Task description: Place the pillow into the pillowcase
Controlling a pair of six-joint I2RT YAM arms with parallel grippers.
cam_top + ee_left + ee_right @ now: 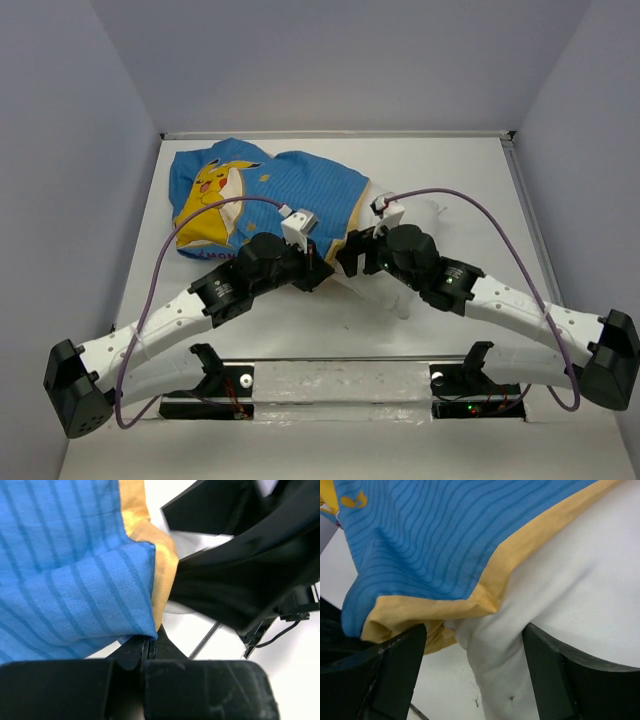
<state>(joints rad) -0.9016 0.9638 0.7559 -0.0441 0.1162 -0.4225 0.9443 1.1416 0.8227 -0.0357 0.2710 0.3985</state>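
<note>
Fingers of the left hand [148, 647] are pressed together on a corner of the pillowcase [65, 570], right where the blue striped cloth meets its yellow hem. The right hand [475, 672] stands wide apart: its two fingers [395, 675] straddle a fold of the white pillow [580, 580] and the hem's edge, with nothing clamped between them.

Both hands meet at the middle of the desk [480, 170], almost touching, at the open mouth of the pillowcase. From there the pillowcase [270, 190] stretches away toward the far left corner, bulging over the part of the pillow already inside. The uncovered end of the pillow [415, 215] pokes out toward the near right, under and just beyond the right hand. The long axis therefore seems to run from far left to near right, with the hem lying across it.

That crossing looks like the relation the next move turns on. The bare end lies on the right hand's side, so that hand is the nearer one to push or re-grip it. The left hand holds the mouth and could draw it toward the near right.

The left arm [180, 315] reaches in low from the near left, and the right arm [520, 305] mirrors it, elbows out and wrists angled inward.
</note>
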